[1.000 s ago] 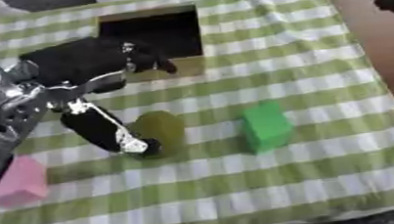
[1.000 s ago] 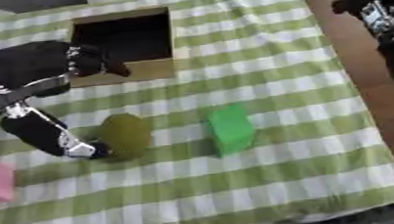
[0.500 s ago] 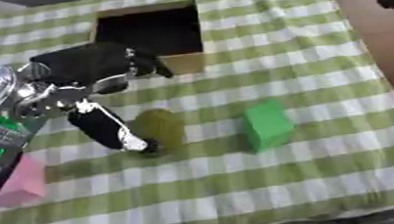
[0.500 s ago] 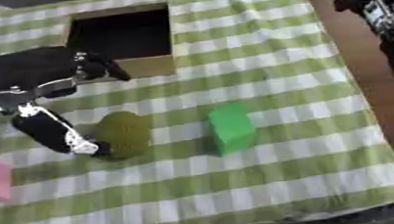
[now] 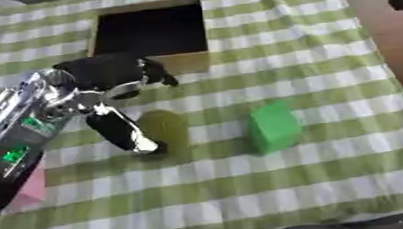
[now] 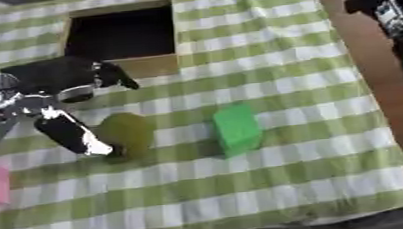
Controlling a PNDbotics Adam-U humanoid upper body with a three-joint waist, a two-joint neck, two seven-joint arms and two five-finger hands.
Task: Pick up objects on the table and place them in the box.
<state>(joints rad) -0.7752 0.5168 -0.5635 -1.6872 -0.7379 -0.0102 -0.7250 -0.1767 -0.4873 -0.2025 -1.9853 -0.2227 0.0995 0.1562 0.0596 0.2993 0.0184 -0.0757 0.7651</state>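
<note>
Three objects remain on the desk: olive ball at centre, green block at its 3 o'clock, pink block at 8 o'clock. My left hand brackets the olive ball, not yet clasped. Box at 12 o'clock looks dark; contents unreadable. Right hand idle at 2 o'clock; its fingers unreadable.

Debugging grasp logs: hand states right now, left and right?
Left hand: open, thumb down beside the olive object, fingers spread above it, not closed round it.
Right hand: at the upper right edge; fingers cannot be told.
</note>
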